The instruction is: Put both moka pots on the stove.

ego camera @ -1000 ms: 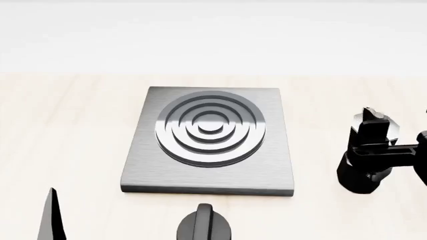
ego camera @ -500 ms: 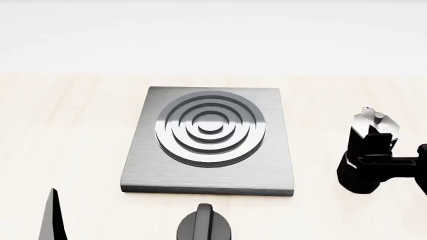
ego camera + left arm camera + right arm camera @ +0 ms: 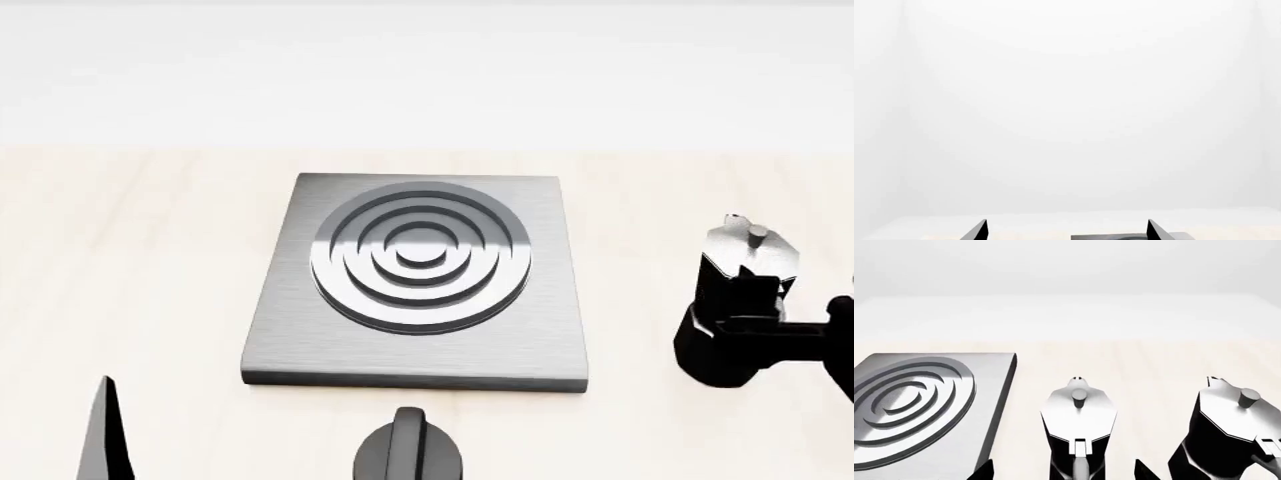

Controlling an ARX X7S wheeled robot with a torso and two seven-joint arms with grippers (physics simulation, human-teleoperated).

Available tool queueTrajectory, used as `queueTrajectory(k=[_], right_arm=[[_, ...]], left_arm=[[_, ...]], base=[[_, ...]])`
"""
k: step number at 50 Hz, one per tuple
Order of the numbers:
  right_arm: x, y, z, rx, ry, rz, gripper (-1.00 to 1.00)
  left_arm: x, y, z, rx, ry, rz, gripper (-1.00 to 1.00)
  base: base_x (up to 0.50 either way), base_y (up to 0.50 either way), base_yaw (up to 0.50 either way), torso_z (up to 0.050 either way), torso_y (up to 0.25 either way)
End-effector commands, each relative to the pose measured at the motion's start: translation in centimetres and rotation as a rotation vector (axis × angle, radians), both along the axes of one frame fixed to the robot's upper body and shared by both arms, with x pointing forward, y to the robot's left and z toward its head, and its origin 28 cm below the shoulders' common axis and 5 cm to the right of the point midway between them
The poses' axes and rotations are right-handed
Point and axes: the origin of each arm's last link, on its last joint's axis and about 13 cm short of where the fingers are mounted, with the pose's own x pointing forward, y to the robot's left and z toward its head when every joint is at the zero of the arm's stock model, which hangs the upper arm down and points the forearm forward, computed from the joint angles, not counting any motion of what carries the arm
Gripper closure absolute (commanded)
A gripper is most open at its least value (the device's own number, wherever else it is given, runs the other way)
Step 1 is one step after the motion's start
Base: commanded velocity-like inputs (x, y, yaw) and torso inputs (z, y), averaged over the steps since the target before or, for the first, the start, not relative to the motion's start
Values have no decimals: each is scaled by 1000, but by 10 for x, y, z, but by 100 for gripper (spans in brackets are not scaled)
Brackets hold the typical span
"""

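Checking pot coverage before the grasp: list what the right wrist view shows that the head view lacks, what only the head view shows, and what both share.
Only the right wrist view shows a second moka pot beside the first. Only the head view shows the black knob at the table's near edge, the whole stove, and the left gripper's fingertip. Both show the stove, bare of pots, the nearer moka pot, the right gripper in front of it, and the wooden table.
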Motion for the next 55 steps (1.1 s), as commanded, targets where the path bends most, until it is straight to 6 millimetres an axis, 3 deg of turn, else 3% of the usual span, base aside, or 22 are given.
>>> queueTrajectory(k=[1,55], right_arm=[[5,-1,-6,-3,22,-11,-100],[26,-1,-53,10,103,-48,-100]], left_arm=[[0,0,0,-1,0,0,-100],[1,0,-3,-3,6,-3,-100]], base=[[0,0,0,0,0],[0,0,0,0,0]])
